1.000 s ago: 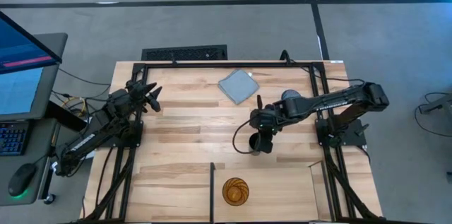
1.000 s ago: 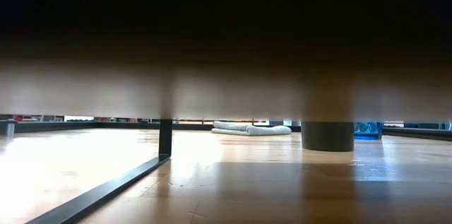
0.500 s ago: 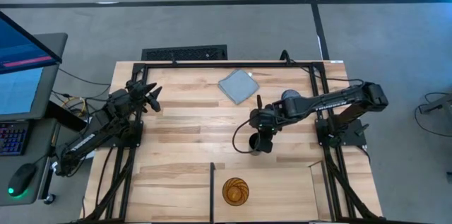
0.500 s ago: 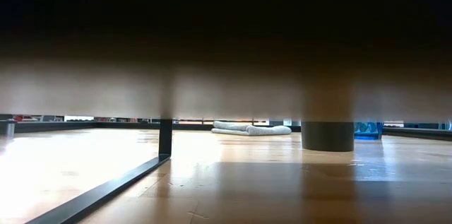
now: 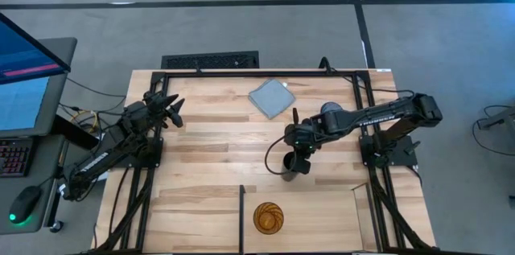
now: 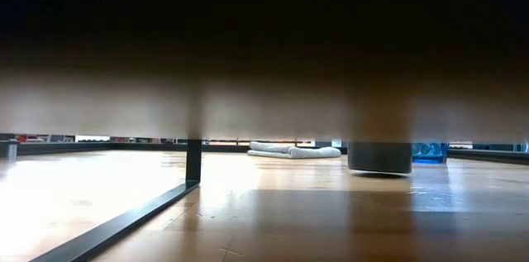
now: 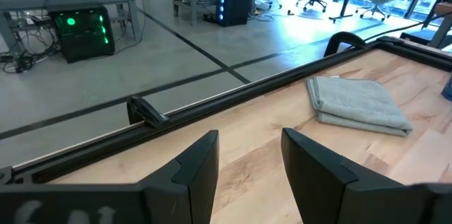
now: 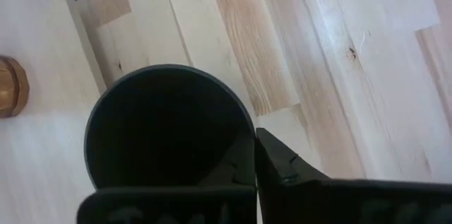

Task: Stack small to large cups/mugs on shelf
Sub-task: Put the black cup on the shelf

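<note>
- Nearest us, the amber tumbler stands on the shelf, right of the black divider bar; that is where we judge our cup should go.
- Our right gripper pinches the rim of the black cup at mid-table, one finger inside the wall.
- In the low view the cup's base looks barely clear of the wood, so we should lift straight and keep it level.
- The blue cup sits beyond, beside the arm.
- The grey cloth lies farther back.
- Our left gripper waits at the left edge, fingers apart, holding nothing.
</note>
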You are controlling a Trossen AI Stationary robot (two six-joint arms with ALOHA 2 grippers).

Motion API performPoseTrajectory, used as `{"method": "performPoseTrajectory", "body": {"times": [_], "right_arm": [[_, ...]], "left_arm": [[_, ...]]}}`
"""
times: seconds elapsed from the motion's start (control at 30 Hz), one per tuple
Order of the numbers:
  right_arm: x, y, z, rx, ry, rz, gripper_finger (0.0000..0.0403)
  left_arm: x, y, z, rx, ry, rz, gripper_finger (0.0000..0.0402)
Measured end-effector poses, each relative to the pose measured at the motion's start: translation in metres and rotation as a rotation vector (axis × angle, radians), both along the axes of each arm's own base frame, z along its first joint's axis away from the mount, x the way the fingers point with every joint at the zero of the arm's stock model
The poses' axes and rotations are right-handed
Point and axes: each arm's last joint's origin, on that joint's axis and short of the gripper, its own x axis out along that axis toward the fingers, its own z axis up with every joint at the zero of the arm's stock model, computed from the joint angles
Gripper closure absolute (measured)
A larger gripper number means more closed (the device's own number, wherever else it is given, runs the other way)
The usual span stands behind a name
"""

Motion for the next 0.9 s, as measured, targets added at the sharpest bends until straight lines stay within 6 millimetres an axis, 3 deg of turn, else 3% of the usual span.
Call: {"method": "performPoseTrajectory", "body": {"times": [0.2, 0.53, 0.73, 0.9], "right_arm": [[-0.003, 0.002, 0.006, 0.035, 0.046, -0.032, 0.0397], [-0.007, 0.006, 0.068, -0.021, 0.047, -0.057, 0.04], [-0.023, 0.027, 0.092, -0.054, 0.104, -0.18, 0.0401], [-0.037, 0.06, 0.096, -0.025, 0.122, -0.317, 0.0401]], "left_arm": [[0.0, 0.0, 0.0, 0.0, 0.0, 0.0, 0.0256], [0.0, 0.0, 0.0, -0.001, 0.001, 0.0, 0.0256], [0.0, 0.0, 0.0, -0.001, 0.001, 0.0, 0.0256], [0.0, 0.0, 0.0, -0.001, 0.001, 0.0, 0.0256]]}}
